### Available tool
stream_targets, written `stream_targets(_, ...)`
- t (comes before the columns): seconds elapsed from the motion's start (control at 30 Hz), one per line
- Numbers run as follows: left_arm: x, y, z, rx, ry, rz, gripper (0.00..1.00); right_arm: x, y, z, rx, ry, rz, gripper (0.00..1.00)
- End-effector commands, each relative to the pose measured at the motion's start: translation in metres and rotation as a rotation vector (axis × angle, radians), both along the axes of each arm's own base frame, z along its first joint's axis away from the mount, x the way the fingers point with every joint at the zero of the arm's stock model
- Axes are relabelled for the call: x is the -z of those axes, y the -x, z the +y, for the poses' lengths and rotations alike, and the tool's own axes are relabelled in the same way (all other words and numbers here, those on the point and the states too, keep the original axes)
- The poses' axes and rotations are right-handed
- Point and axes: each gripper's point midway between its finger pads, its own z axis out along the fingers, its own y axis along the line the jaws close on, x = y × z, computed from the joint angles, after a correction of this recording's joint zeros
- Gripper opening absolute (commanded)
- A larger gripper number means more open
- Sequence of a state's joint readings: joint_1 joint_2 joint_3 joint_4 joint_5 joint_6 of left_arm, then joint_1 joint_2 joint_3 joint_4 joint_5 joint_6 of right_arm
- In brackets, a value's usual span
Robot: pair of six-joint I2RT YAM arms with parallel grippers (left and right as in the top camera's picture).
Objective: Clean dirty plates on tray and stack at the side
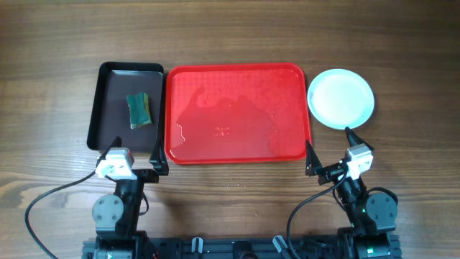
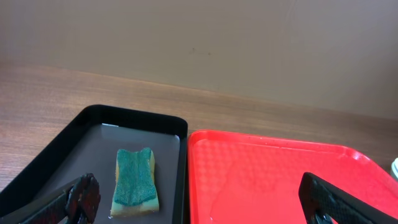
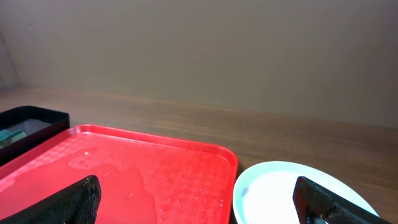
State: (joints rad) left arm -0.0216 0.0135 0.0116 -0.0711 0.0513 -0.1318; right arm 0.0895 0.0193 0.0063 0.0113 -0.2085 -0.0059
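Currently, the plates (image 1: 341, 98) show as one pale disc at upper right of the overhead frame, on the counter (image 1: 57, 108) just beside the tray (image 1: 215, 93), which is bare and wet. The sponge (image 1: 139, 110) lies in the black tray (image 1: 115, 79), upper left. The left end effector (image 2: 202, 202) and right end effector (image 3: 199, 199) are released and empty. Risk: the right arm, near the stack, could clip it when moving.
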Motion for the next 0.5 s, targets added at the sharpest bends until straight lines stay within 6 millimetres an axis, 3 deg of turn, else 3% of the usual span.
stream_targets(0.0,0.002,0.0003,-0.0026,0.014,-0.019,0.0,1.0,-0.0014,0.0001,-0.0006,0.004,0.012,-0.011,0.99)
stream_targets(0.47,0.0019,0.0003,-0.0026,0.014,-0.019,0.0,1.0,-0.0014,0.0001,-0.0006,0.004,0.012,-0.011,0.99)
